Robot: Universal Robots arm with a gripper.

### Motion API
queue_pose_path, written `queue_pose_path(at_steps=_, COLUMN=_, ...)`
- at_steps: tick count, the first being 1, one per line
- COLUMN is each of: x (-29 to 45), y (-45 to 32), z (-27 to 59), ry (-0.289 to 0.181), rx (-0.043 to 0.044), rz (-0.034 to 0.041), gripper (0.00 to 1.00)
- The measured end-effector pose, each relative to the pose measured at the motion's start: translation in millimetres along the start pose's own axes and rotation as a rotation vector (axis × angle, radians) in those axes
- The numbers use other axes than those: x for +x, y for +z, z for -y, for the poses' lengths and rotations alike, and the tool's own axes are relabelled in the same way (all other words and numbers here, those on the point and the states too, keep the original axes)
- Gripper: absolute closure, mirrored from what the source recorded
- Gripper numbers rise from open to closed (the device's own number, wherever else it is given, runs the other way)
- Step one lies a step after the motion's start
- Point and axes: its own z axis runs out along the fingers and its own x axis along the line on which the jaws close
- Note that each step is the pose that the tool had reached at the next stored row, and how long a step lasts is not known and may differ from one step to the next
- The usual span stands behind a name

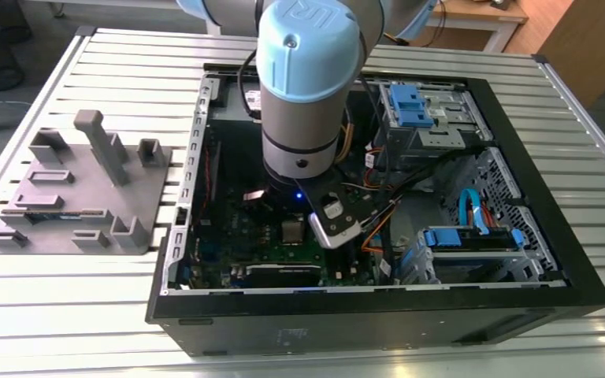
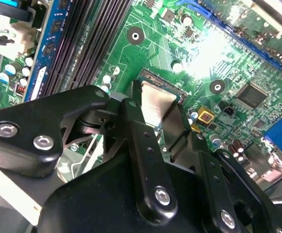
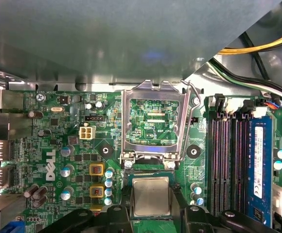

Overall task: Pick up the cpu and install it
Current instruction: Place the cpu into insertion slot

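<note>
The jaws are clamped on opposite edges of the cpu [image 3: 150,195], its silvery top facing up in both wrist views. The chip is held low over the green motherboard [image 3: 48,141], just beside the hinge end of the flipped-open metal socket frame [image 3: 125,121]; whether it is seated cannot be told. Black memory slots [image 3: 223,160] and one blue module [image 3: 257,165] lie alongside the frame. In the exterior view the arm [image 1: 300,94] drops from twelve o'clock into the open computer case [image 1: 387,311], which lies on a slatted table [image 1: 61,323]. A grey block [image 1: 72,193] with upright posts stands at the case's nine o'clock.
</note>
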Motion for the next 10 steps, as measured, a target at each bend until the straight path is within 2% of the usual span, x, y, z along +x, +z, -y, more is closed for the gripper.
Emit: queue_pose_path(at_steps=10, x=0.0, y=0.5, z=0.0, ry=0.000, rx=0.0004, rz=-0.0003, gripper=0.57)
